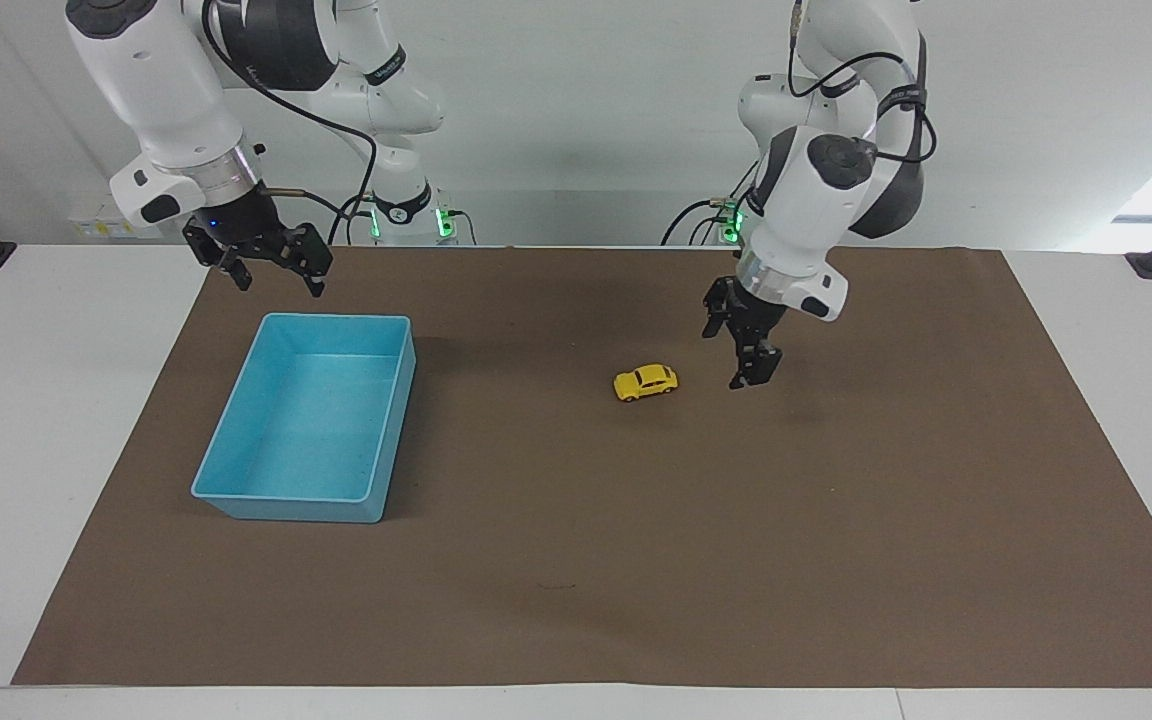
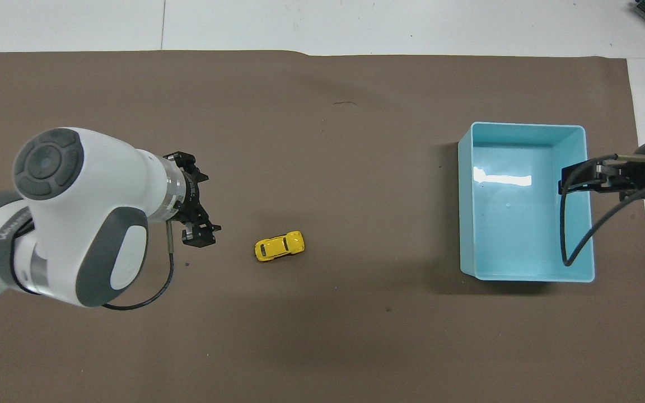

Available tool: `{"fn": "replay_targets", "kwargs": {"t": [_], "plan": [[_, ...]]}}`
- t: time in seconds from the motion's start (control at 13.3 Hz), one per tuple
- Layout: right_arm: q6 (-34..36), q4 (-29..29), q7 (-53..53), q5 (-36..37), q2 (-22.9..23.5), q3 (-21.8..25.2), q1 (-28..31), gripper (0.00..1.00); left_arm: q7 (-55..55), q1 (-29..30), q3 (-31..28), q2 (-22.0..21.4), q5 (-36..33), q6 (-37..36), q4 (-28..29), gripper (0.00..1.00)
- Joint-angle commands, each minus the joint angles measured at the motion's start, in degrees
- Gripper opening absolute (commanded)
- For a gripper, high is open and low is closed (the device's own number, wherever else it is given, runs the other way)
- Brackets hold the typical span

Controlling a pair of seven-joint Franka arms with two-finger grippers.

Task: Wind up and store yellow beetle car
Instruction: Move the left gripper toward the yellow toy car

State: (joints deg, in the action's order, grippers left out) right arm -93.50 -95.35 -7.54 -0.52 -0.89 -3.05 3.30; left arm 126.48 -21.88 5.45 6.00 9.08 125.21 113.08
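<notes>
1. Bin [image 1: 306,420]: a blue tray is set on the mat [image 1: 576,560] toward the right arm's end of the table, nothing seen inside it.
2. Right gripper [image 1: 266,262]: it is held in the air just off the bin's rim on the robots' side, jaws spread wide and nothing gripped; this arm is judged to be waiting.
3. Car [image 1: 646,382]: the yellow toy stands on its wheels near the mat's middle, well apart from the bin and nearer the mat's robot-side edge than its outer edge. In the overhead view [image 2: 279,246] its long axis is seen to run roughly along the table's length, slightly skewed.
4. Left gripper [image 1: 746,362]: it is still well above the mat near the car, toward the left arm's end, not touching. Jaws are wide, nothing held.
5. Key relation: the car lies sideways from the left jaws, toward the bin; the left arm is clearly the nearer one. A short sideways shift and a drop are judged necessary, with the fingers set across the car's narrow width, not its length.
</notes>
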Motion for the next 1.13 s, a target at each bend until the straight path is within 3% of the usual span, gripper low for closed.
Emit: {"fn": "replay_targets", "kwargs": {"t": [0.0, 1.05], "plan": [[0.69, -0.54, -0.01, 0.43, -0.86, -0.29, 0.39, 1.00, 3.24, -3.95, -0.97, 1.56, 0.86, 5.99, 3.00, 1.00], [0.69, -0.54, -0.01, 0.43, -0.95, -0.29, 0.39, 1.00, 12.74, -8.96, -1.14, 1.74, 0.77, 13.74, 11.36, 1.00]]}}
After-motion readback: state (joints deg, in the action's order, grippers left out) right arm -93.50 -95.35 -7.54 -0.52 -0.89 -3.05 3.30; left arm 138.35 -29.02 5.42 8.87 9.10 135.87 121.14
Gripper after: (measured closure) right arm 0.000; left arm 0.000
